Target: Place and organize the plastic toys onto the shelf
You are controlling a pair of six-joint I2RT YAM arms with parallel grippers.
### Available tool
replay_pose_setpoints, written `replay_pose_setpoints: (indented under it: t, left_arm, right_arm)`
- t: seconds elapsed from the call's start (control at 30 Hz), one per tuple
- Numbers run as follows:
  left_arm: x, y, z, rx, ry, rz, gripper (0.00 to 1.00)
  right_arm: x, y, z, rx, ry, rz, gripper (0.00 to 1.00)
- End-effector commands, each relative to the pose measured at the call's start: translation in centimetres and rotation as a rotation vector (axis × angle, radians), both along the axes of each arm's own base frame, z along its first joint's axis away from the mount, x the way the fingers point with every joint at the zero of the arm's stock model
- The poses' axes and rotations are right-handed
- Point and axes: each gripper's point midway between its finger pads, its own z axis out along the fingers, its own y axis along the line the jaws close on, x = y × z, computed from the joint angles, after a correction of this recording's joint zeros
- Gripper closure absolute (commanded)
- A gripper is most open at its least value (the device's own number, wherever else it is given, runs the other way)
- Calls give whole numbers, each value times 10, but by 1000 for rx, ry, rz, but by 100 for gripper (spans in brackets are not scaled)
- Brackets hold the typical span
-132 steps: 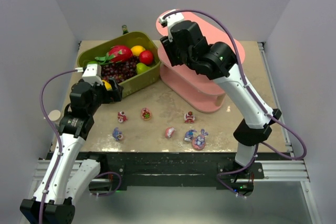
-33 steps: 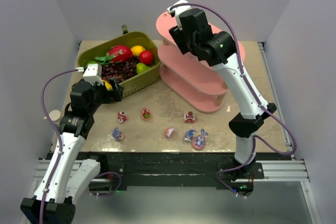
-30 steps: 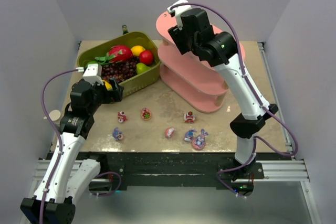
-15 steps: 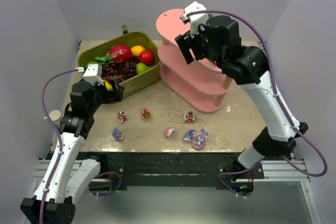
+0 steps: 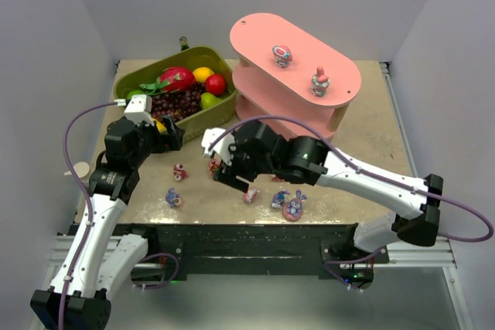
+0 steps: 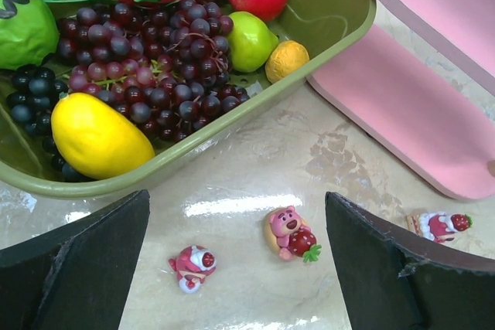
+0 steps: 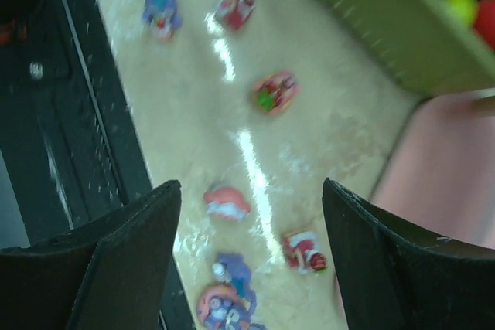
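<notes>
The pink shelf stands at the back right. Two toys stand on its top board, a mushroom figure and a red-white figure. Several toys lie on the table in front: a red-white one, a blue one, a red one and the blue-pink bunny. My right gripper hangs open and empty above them. My left gripper is open and empty above a pink bear with a strawberry and a red-white toy.
An olive-green basket of plastic fruit and grapes stands at the back left, just behind the left gripper. Its rim nearly touches the shelf's bottom board. The black table edge runs close to the front toys.
My right arm has swung down from the shelf's top board to high over the toys on the table. Two toys now show on the top board. The left arm has not moved.
</notes>
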Motion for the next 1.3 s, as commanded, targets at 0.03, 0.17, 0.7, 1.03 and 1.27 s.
replay_pose_setpoints:
  t: [0.03, 0.17, 0.7, 1.03, 1.27]
  left_arm:
    - [2, -3, 4, -19, -20, -15, 0]
    - [1, -3, 2, -23, -18, -17, 1]
    - [1, -7, -4, -24, -1, -40, 0]
    - [1, -5, -5, -17, 1, -31, 1]
    - [-1, -5, -4, -18, -4, -32, 0]
  right_arm:
    - [-35, 12, -83, -94, 110, 178, 27]
    - [-24, -1, -140, -227, 96, 134, 31]
    - [19, -15, -174, -296, -34, 289, 42]
    - [-5, -27, -175, -262, 79, 419, 42]
    - [-16, -31, -194, -244, 156, 401, 42]
